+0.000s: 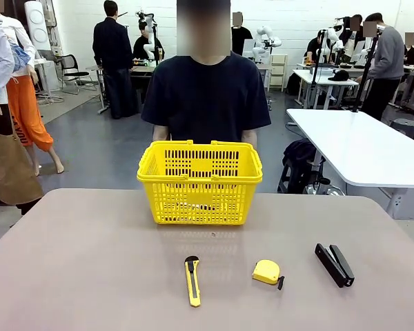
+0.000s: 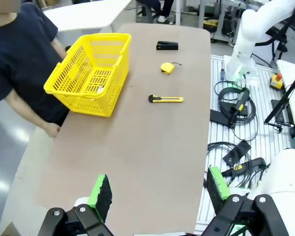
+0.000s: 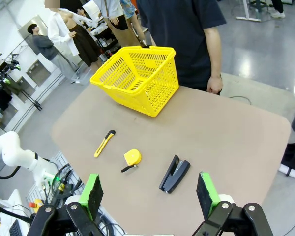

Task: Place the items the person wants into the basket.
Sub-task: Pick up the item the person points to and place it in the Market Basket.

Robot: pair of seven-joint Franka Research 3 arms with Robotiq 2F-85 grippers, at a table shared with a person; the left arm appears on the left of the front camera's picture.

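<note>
Front view: the yellow basket (image 1: 200,183) is set at twelve o'clock on the table (image 1: 83,262), close to the far edge, with the person (image 1: 205,96) standing right behind it. The knife (image 1: 192,281) is laid at six o'clock from the basket, well apart from it. The tape measure (image 1: 266,272) is found near the knife at three o'clock, and the stapler (image 1: 334,264) farther out the same way. Picking up the knife is judged to be the step in hand.

Left wrist view: the left gripper (image 2: 159,191) is held high and well apart from everything on the table, its fingers spread wide with nothing between them. The knife is seen at twelve o'clock from it, across bare tabletop. A good pick would be made by coming straight down over the knife's middle, fingers turned across its narrow body, so that the tape measure is not brushed. The carry is best kept above the basket's rim and the release made over the open top.

Right wrist view: the right gripper (image 3: 149,194) is also held high, fingers spread and empty. The stapler lies nearest, at twelve o'clock, and the knife at eleven. The person's hand (image 3: 215,84) hangs by the far edge at three o'clock from the basket, so that side is best avoided. Wide open room is offered between the knife and the basket.
</note>
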